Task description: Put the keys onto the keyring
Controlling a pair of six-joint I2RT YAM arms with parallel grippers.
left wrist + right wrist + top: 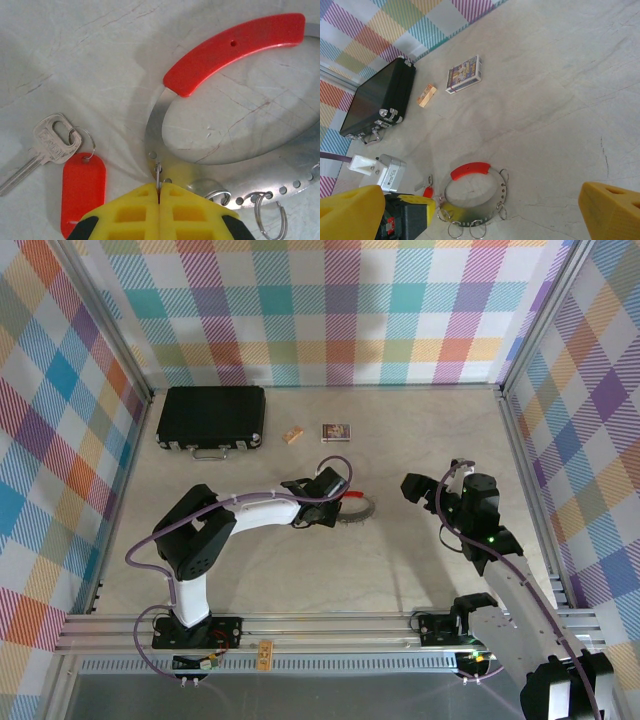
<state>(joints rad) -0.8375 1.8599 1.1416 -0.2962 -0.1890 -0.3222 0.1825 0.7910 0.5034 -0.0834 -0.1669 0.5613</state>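
The keyring (155, 125) is a flat grey metal band with a row of holes and a red arc sleeve (235, 50), lying on the table. Small split rings (270, 217) hang from its holes. My left gripper (160, 189) is shut on one thin split ring at the band's left edge. The keys (50, 145), a silver key joined to a red tag (82, 192), lie loose to the left of the band. In the top view the left gripper (338, 506) sits at the keyring (366, 510). My right gripper (438, 478) hovers open to the right, holding nothing, with the keyring (501, 192) off to its left.
A black case (212, 418) lies at the back left. A small tan block (292, 435) and a printed card (336, 432) sit beside it. Checkered walls with metal frame rails enclose the table.
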